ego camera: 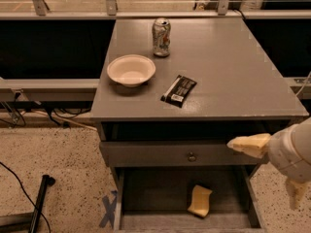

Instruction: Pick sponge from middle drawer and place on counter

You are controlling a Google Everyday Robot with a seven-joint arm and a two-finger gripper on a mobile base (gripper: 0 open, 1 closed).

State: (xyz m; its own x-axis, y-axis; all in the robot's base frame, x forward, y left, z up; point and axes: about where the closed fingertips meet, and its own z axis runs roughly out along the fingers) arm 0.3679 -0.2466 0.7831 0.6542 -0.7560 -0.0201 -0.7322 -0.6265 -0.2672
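Note:
The pale yellow sponge [200,201] lies slightly bent on the floor of the open middle drawer [150,193], right of its middle. My gripper [265,174] comes in from the right edge, in front of the cabinet's right corner, above and to the right of the sponge. Its cream fingers [248,144] stand apart with nothing between them. One finger points left at the height of the knobbed drawer front; the other hangs lower by the right edge. The grey counter [218,67] is the cabinet top above the drawers.
On the counter stand a white bowl [131,70], a drink can [161,37] and a black snack packet [179,90]. The drawer front with a round knob [192,157] above the open drawer is shut. A black pole [40,203] and cables lie on the speckled floor at left.

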